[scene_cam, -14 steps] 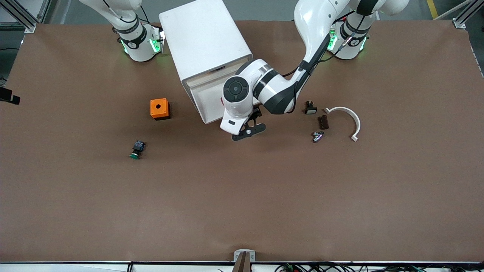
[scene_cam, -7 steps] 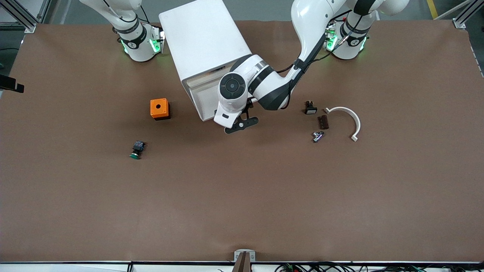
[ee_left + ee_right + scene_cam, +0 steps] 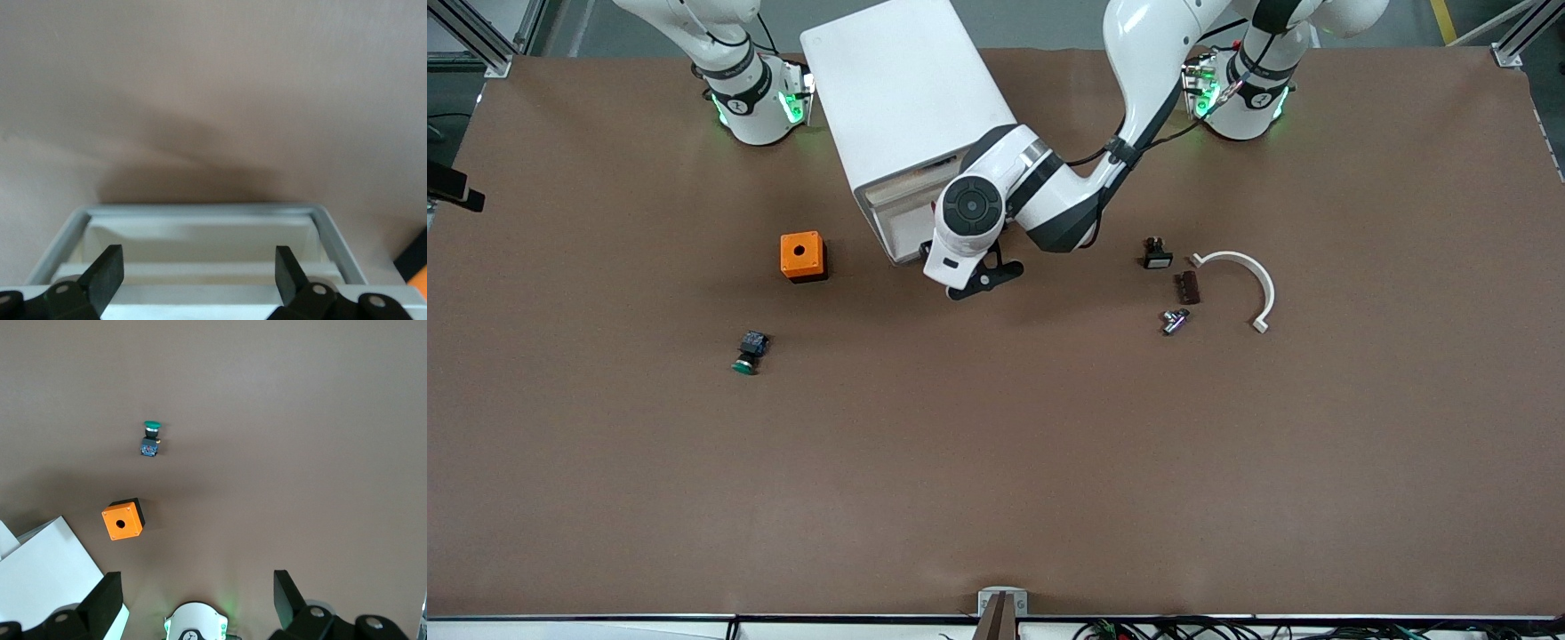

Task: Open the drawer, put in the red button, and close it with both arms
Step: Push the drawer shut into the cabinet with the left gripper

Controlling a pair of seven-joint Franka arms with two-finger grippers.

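Observation:
The white cabinet [image 3: 907, 107] stands between the arms' bases, and its drawer [image 3: 891, 227] juts out a little toward the front camera. My left gripper [image 3: 985, 280] is at the drawer's front edge, open, with nothing between its fingers. In the left wrist view the left gripper [image 3: 199, 277] hangs over the drawer's grey rim [image 3: 200, 211], and the part of the pale inside that shows is bare. A bit of the red button shows in the drawer, beside the left gripper's wrist. My right gripper [image 3: 199, 600] is open and empty, high over the right arm's base [image 3: 197, 623].
An orange box [image 3: 802, 256] sits beside the cabinet toward the right arm's end, with a green-capped button [image 3: 747, 352] nearer the front camera. Toward the left arm's end lie a black switch [image 3: 1157, 254], a brown piece [image 3: 1186, 287], a metal part [image 3: 1174, 321] and a white curved clamp [image 3: 1240, 280].
My left gripper has moved toward the cabinet, and the drawer has slid farther in with it. The right arm has moved a little.

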